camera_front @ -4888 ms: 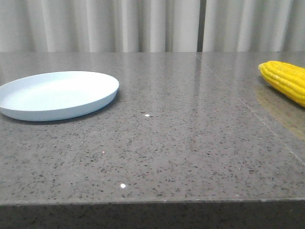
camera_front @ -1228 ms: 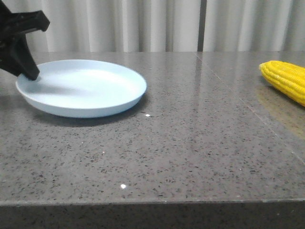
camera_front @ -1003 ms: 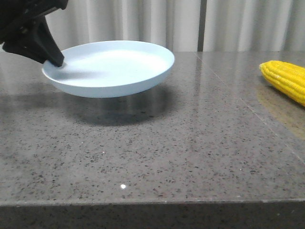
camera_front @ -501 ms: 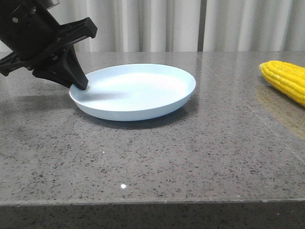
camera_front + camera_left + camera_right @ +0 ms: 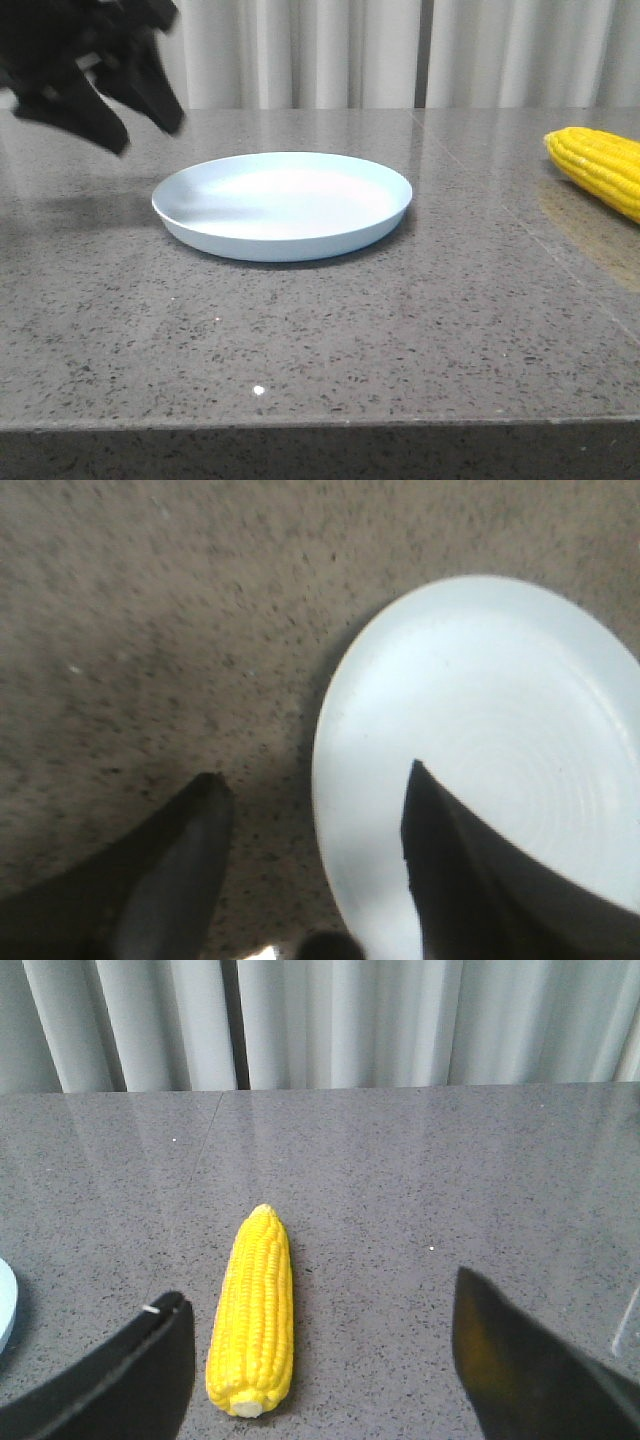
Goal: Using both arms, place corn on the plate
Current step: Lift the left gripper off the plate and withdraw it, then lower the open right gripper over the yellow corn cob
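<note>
The pale blue plate point(image 5: 283, 203) lies flat on the grey stone table, left of centre. My left gripper point(image 5: 145, 130) is open and empty, lifted above and behind the plate's left rim. In the left wrist view the gripper point(image 5: 312, 785) has its jaws spread over the plate point(image 5: 480, 750) rim without touching it. The yellow corn point(image 5: 600, 168) lies at the table's right edge, partly cut off. In the right wrist view the corn point(image 5: 253, 1310) lies on the table, pale stub end toward the camera. My right gripper point(image 5: 318, 1305) is open above it, the corn nearer one finger.
The grey speckled table point(image 5: 330, 330) has its front edge close to the camera. Pale curtains point(image 5: 330, 50) hang behind the table. A seam point(image 5: 520, 220) runs across the tabletop on the right.
My left gripper carried the plate rightward from the far left, set it down left of centre, let go and rose away to the upper left. The corn has not moved.
</note>
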